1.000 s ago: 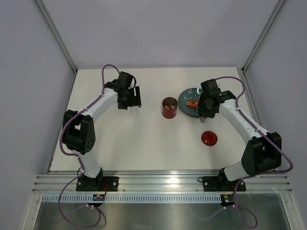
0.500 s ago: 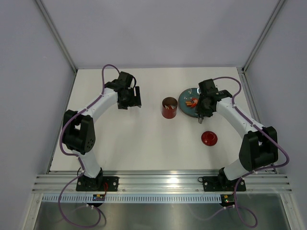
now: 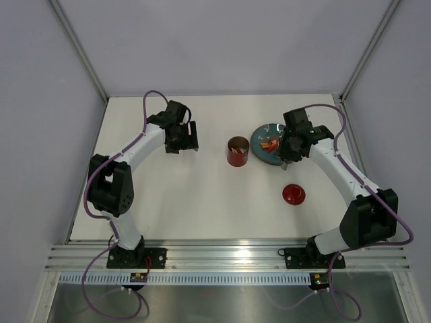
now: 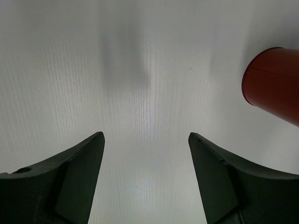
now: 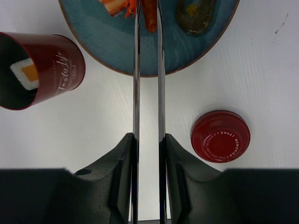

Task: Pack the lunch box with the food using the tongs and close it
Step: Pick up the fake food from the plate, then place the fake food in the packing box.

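Note:
The red lunch box (image 3: 237, 151) stands open at mid-table, left of the blue plate (image 3: 261, 153). In the right wrist view the lunch box (image 5: 42, 65) holds a white piece with an orange centre. My right gripper (image 5: 148, 137) is shut on the silver tongs (image 5: 136, 70). Their two arms reach onto the plate (image 5: 187, 46) and pinch an orange-red piece of food (image 5: 149, 16), with more food (image 5: 119, 5) beside it. The red lid (image 5: 220, 136) lies on the table to the right. My left gripper (image 4: 145, 137) hangs open over bare table, the lunch box (image 4: 273, 81) to its right.
A dark olive piece (image 5: 195, 11) also lies on the plate. In the top view the lid (image 3: 293, 194) lies nearer than the plate, and my right gripper (image 3: 288, 149) hovers at the plate's near right rim. Grey walls and metal frame rails enclose the white table.
My right gripper has squeezed the tongs narrower, and its wrist has shifted slightly back and right over the plate. The left arm has not moved.

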Controlling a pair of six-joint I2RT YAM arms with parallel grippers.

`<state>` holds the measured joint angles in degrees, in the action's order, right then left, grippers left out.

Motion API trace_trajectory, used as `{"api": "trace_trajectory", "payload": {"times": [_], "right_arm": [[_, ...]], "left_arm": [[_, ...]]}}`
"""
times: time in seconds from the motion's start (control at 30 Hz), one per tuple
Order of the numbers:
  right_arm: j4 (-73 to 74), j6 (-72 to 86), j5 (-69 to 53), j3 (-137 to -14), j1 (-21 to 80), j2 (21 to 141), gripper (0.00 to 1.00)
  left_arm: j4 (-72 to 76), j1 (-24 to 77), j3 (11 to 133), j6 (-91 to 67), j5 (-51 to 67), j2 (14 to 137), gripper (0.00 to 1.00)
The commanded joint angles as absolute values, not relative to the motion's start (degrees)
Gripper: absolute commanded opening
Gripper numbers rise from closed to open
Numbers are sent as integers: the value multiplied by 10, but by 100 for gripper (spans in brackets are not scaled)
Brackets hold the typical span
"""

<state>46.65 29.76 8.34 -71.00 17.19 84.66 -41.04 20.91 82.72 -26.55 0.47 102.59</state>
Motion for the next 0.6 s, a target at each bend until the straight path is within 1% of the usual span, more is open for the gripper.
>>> {"api": "trace_trajectory", "payload": {"times": [0.0,0.2,0.3,0.57], "right_arm": [[477,294,88,-756,172,797,0],[492,294,69,-781,174,777,0],[501,291,66,-808,196,776,0],[510,287,82,-866,314,809,0]], "left_arm": [[-395,208,831,-263,16,1024,77],[-395,209,832,-265,19,1024,77],[-395,208,833,-265,20,1025,77],[-395,209,835,-267,18,1023,77]]}}
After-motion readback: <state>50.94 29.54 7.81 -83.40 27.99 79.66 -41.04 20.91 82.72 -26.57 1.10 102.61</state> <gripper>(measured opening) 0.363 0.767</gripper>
